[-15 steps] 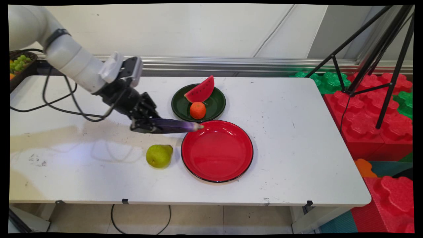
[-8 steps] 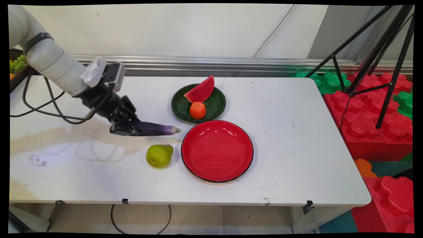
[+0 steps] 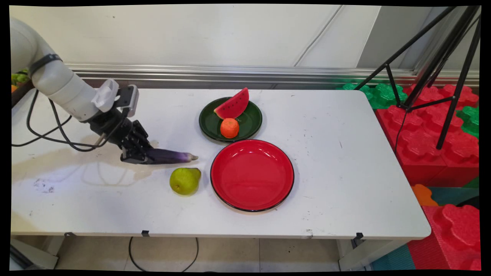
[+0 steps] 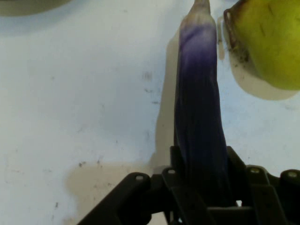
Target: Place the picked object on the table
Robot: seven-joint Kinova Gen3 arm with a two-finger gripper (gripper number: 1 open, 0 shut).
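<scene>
Long purple plastic eggplant point(image 3: 170, 156) is gripped at its base by black end effector point(image 3: 135, 156), held low over white counter point(image 3: 326, 153), just beyond green pear point(image 3: 185, 180); level carriage advised.

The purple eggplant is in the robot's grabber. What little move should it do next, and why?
Probably lower a touch and open the tool. It is shut on the eggplant, which lies level and low over the bare white table, just behind the pear and left of the red plate. A drop from there looks short and should miss the pear.
</scene>
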